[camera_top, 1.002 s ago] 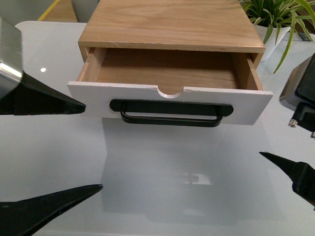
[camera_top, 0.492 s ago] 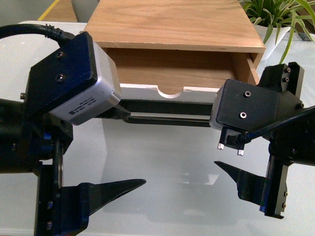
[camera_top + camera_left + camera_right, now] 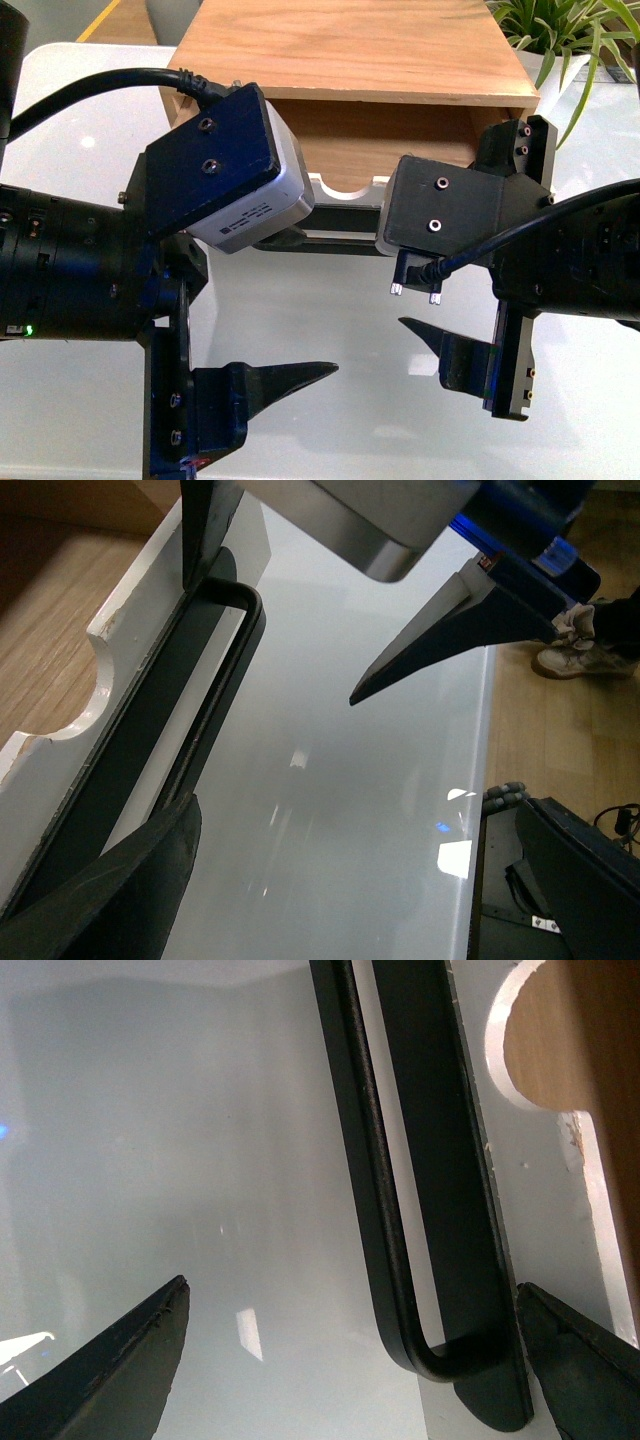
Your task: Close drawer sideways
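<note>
Left pincer (image 3: pixel 316 300) and right pincer (image 3: pixel 354 1285) gape wide, empty, before the white-fronted shallow drawer (image 3: pixel 390 145).
Still pulled from the light wooden cabinet (image 3: pixel 350 50) at the far edge of the glossy white counter (image 3: pixel 80 110), by a green plant (image 3: pixel 560 30); both arms have closed in, half-masking its long black bar handle (image 3: pixel 440 1160).

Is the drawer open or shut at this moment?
Open: the drawer front sits out from the wooden cabinet, its inside visible.

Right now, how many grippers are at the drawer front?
2. The left gripper is open toward the left part of the drawer's black handle, the right gripper open near its right end.
</note>
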